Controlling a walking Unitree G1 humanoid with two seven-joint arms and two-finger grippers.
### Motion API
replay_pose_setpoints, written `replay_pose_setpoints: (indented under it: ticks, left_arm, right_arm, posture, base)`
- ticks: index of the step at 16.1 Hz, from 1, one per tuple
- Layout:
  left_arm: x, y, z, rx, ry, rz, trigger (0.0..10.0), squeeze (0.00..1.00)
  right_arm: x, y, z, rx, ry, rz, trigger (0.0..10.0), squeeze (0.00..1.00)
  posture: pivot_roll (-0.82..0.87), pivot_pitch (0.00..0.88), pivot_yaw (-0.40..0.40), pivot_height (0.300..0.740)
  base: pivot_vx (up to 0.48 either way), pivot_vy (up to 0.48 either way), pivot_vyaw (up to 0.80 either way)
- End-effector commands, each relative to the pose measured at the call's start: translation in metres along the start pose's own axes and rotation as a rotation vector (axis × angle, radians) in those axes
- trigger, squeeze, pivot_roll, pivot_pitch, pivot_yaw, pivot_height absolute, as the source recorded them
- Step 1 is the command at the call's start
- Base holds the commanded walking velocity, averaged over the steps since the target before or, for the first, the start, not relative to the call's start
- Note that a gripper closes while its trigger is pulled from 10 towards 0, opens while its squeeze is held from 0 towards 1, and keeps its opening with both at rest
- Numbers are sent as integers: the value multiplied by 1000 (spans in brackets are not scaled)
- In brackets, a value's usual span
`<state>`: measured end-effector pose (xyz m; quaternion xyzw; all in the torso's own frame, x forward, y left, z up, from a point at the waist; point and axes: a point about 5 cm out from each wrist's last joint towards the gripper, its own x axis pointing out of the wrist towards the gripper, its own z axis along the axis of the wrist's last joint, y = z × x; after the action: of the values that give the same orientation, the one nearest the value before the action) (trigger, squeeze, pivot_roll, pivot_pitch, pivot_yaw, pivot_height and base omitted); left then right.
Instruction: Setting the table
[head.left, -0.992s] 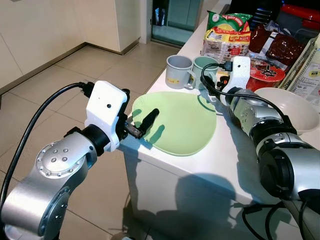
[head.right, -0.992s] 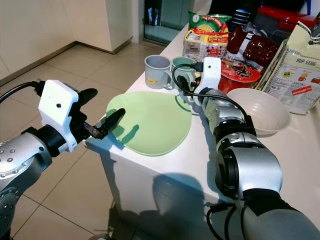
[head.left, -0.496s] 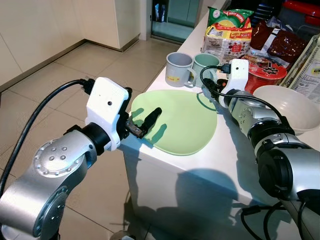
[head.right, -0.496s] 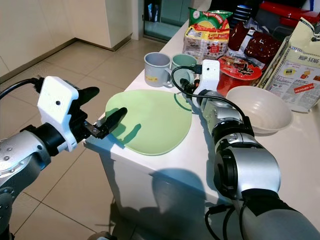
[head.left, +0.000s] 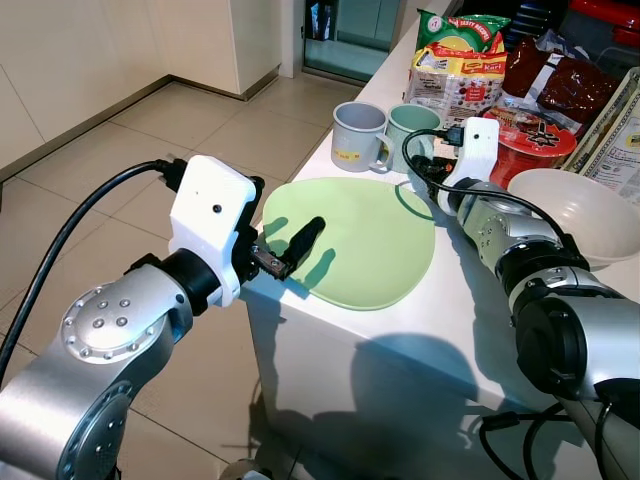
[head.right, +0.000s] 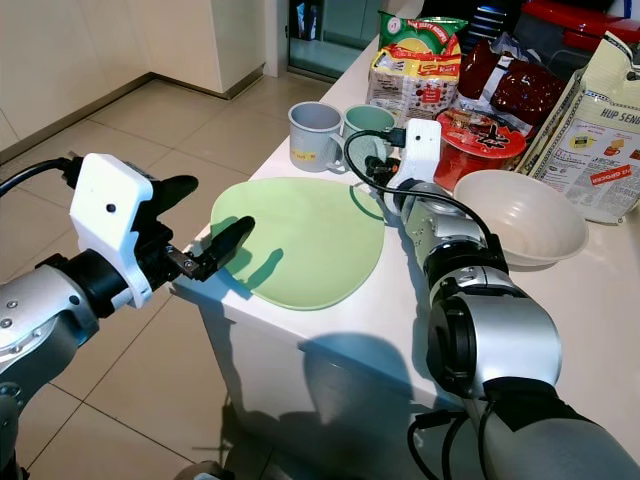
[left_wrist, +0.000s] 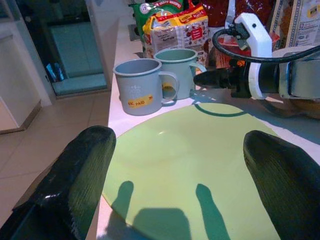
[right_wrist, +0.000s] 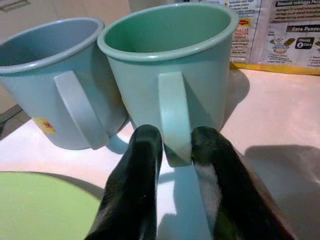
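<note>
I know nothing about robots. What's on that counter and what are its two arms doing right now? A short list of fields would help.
Surface: white counter
Plate: green plate, lying flat near the counter's corner
Mugs: grey mug and green mug, side by side behind the plate
Bowl: white bowl, to the right
Background: food packets
Left tool: open, fingers spread at the plate's near edge
Right tool: fingers closed on the green mug's handle

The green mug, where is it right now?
The green mug stands on the white table beside the grey mug, just behind the green plate, with the right gripper closed around its handle.
</note>
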<state>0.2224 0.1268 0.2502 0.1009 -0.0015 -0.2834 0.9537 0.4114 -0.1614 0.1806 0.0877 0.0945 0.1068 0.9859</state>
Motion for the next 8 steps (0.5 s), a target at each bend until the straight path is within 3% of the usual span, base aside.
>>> replay_pose_setpoints:
  ticks: [1,8]
  left_arm:
    - [-2,-1,2,5,-5,2,10000,0]
    - [4,5,5,8,-22,21,10000,0]
  right_arm:
    - [1,2,6,12,-24,9,0,0]
    - [2,6,16,23,-70,32,0,0]
  posture:
    - [313,75,-55,740]
    - [302,33,-66,740]
  base:
    - [0,0,0]
    - [0,0,0]
